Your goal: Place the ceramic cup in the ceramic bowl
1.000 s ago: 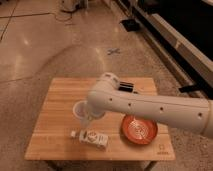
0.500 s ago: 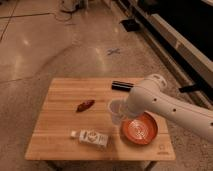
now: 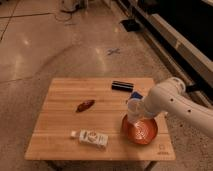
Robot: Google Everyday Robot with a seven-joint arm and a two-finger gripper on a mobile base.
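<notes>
The ceramic cup (image 3: pixel 133 106), small and white, hangs just above the left rim of the ceramic bowl (image 3: pixel 141 131). The bowl is orange-red and sits at the front right of the wooden table (image 3: pixel 60 120). My gripper (image 3: pixel 135 114) is at the end of the white arm that reaches in from the right. It is shut on the cup and holds it over the bowl's left edge. The arm hides the fingers and the bowl's upper right part.
A white labelled carton (image 3: pixel 90 138) lies at the front of the table. A red-brown item (image 3: pixel 85 105) lies at mid-table. A black bar (image 3: pixel 122 85) is at the back, with a blue item (image 3: pixel 136 95) beside the arm. The table's right edge is close to the bowl.
The arm has carried the cup from the table's left middle rightward, and the cup is now over the bowl's left rim. The red-brown item is uncovered.
</notes>
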